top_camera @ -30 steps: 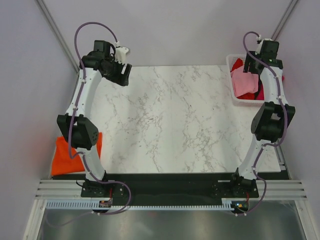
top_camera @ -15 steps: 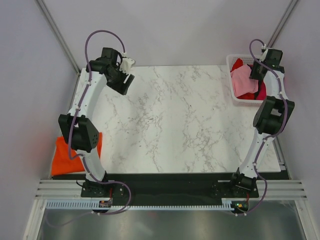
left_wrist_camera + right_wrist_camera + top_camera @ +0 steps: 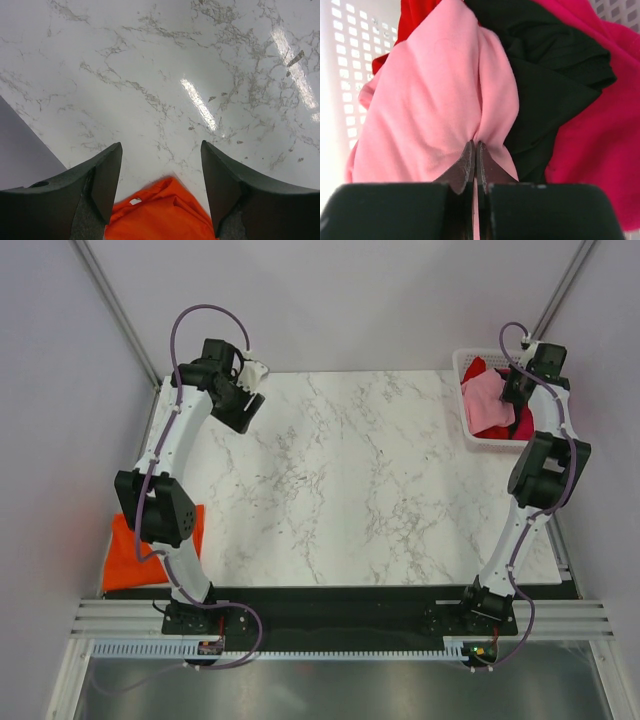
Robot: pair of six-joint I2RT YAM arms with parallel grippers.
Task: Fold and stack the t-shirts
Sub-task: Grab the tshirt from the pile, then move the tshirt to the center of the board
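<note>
Right gripper (image 3: pixel 475 150) clamped tight on pink shirt (image 3: pixel 430 100), fold bunched between fingers, likely for lifting out of basket (image 3: pixel 459 360), upper right. Left gripper (image 3: pixel 161 150) wide, empty, above table (image 3: pixel 200 60). Orange shirt (image 3: pixel 122 562) lower left, probably stack spot.

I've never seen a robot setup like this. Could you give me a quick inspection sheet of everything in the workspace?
Surface: white marbled table, bare in the middle.
Job's things: pink t-shirt, black t-shirt, magenta t-shirt and red t-shirt piled in a white basket at the far right corner; orange t-shirt at the near left edge.
Clutter: nothing seen.
Grippers: left hand open and empty over the table; right hand shut on a fold of the pink t-shirt.
Cables: purple cables loop along both arms, not snagged.
Surroundings: plain pale walls; metal rail at the near edge.
</note>
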